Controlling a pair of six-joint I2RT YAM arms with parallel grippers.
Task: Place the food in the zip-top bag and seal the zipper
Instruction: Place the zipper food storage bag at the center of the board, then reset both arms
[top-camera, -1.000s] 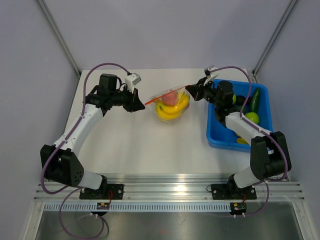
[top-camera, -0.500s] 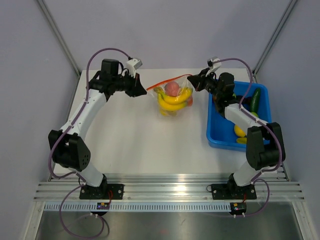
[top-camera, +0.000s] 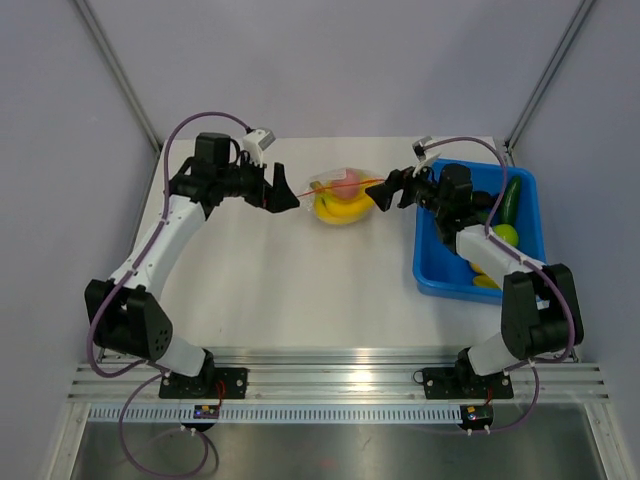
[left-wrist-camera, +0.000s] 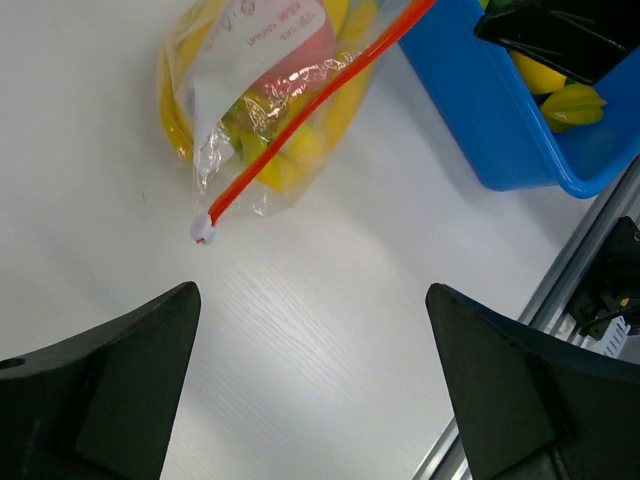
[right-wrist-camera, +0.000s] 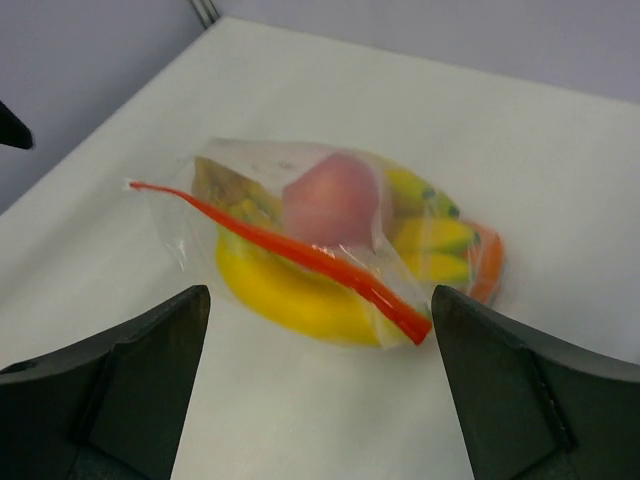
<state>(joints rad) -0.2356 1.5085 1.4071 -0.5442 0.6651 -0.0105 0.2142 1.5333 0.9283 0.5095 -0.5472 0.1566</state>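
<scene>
The bag (top-camera: 343, 196) lies on the table (top-camera: 300, 280) between the two grippers, with bananas (top-camera: 340, 211) and a peach (right-wrist-camera: 335, 205) inside. Its zipper (left-wrist-camera: 300, 118) runs across from one gripper towards the other. The left gripper (top-camera: 288, 198) sits just off the zipper's left end and the right gripper (top-camera: 384, 192) just off the other. Both gape wide, holding nothing. The bin (top-camera: 432, 272) stands to the right.

the zip-top bag (right-wrist-camera: 262, 182) is clear, crinkly, glossy plastic; the counter (left-wrist-camera: 330, 330) is matt white with faint wood grain.
</scene>
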